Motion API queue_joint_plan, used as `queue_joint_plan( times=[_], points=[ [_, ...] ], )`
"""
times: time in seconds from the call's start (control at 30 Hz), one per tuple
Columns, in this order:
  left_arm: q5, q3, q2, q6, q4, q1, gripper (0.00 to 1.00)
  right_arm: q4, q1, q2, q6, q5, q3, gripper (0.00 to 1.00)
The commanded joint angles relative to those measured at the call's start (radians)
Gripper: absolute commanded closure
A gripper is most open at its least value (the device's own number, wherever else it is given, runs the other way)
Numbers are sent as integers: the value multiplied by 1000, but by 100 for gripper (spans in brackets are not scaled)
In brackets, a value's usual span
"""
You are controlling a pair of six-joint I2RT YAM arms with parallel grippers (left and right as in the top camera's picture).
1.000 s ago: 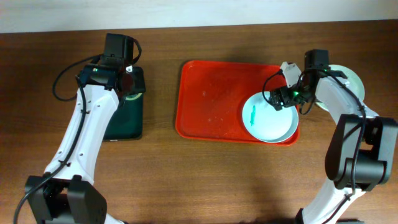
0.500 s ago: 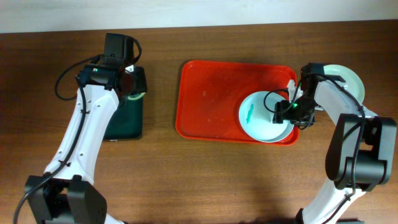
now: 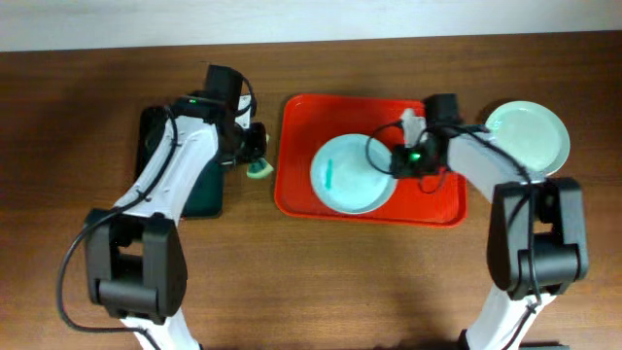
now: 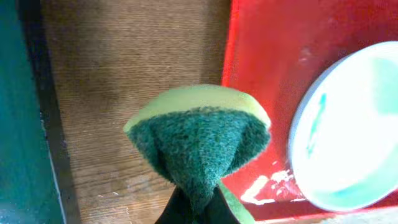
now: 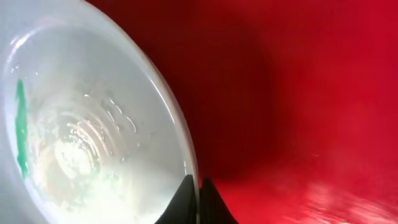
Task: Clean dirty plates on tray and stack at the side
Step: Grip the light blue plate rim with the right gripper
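2 closed grips: right gripper (image 5: 199,194) pinches the plate (image 3: 348,177) at its 3 o'clock rim; left gripper (image 3: 255,160) squeezes a sponge (image 4: 199,134).

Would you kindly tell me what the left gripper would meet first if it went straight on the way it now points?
Probably the wooden table, between the black tray and the red tray, with the held sponge touching first. Depth is unclear, so the left gripper might clip the tray's rim.

A brown wooden table (image 3: 292,282) with fine grain fills nearly the whole frame. A pale wall (image 3: 97,24) runs along the top edge, evenly lit.
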Motion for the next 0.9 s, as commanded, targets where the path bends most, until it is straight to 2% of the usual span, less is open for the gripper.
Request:
queue_joint_plan(
  times=[0.0,0.13,0.3,0.33,0.47,0.53,0.6,0.67,0.73,0.77,0.87],
  points=[
    [-185,0,3,-108,3,79,100,46,72,19,17,-3,-9,96],
    [-193,0,103,-109,32,262,100,77,90,19,17,-3,-9,96],
    [-155,0,217,-90,104,316,100,86,90,19,16,-3,-9,96],
    [-160,0,227,-90,108,315,80,88,90,19,17,-3,-9,96],
    [-176,66,180,-90,40,319,83,85,88,19,92,68,-9,96],
    [-177,69,165,-90,35,319,67,83,88,19,92,75,-9,95],
    [-177,47,196,-90,40,319,69,78,88,19,92,75,-9,96],
    [-177,39,243,-90,40,319,77,77,88,19,92,75,-9,95],
    [-177,39,272,-90,35,319,96,78,88,19,91,75,-9,95],
    [-177,39,272,-90,40,319,100,77,88,19,91,76,-9,95],
    [-176,88,256,-90,-3,319,100,77,88,19,91,76,-9,96]
  ],
)
